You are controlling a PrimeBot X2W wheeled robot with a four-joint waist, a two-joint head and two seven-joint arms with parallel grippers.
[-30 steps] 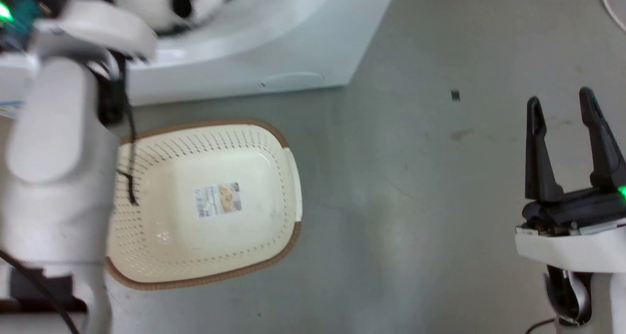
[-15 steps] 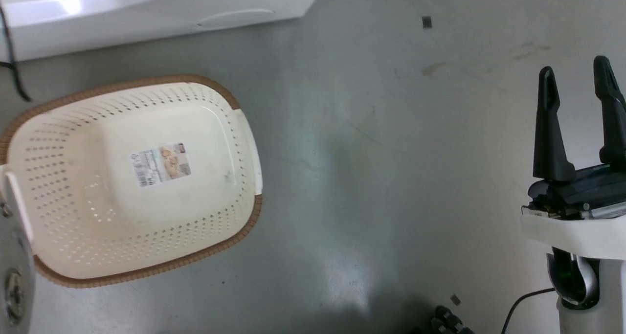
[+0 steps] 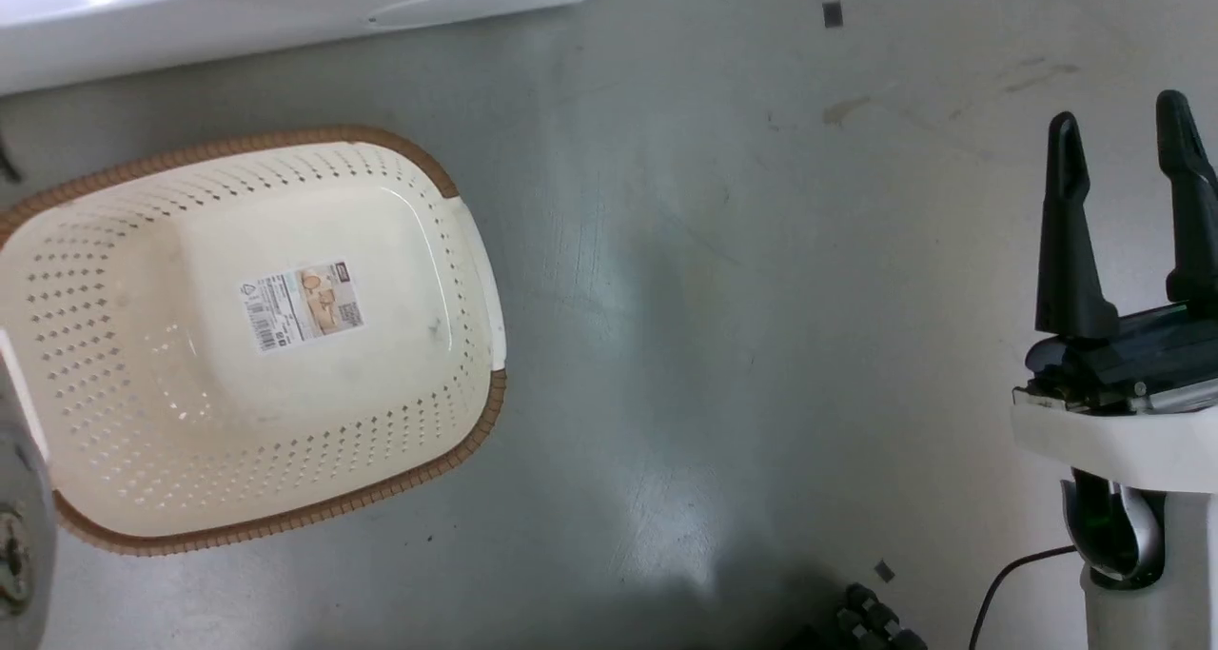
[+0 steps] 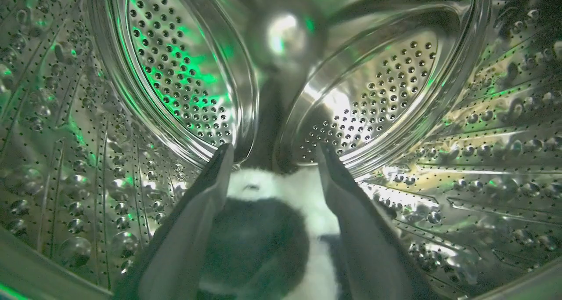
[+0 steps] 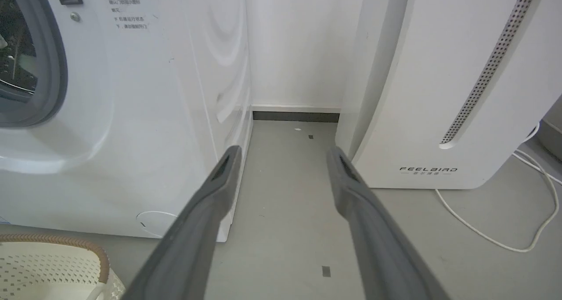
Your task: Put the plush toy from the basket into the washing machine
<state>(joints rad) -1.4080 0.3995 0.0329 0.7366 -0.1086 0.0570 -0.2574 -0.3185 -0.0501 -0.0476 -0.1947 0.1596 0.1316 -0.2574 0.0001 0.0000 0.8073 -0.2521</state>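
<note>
Inside the steel drum [image 4: 395, 93] of the washing machine, I see the plush toy [image 4: 272, 229] lying low between the two fingers of my left end effector [image 4: 274, 153]. Only a black patch and some white fur show. The rest is cut off at the bottom edge, and I cannot make out a face. The fingers stand spread wide, but I cannot tell whether they touch the fur.

On the head camera, the basket [image 3: 447, 184] sits on the grey floor [image 3: 714, 298], its left side cut off. Its perforated walls and the sticker label [image 3: 301, 305] on its bottom are in plain sight. A pale sliver of forearm [image 3: 14, 536] clips the lower left corner.

My right end effector [image 3: 1123, 131] hangs wide apart over the floor, gripping nothing. Its wrist camera looks toward the gap between the washer and the FEELBIRD appliance [image 5: 439, 93], where a white cable [image 5: 483, 229] trails.
</note>
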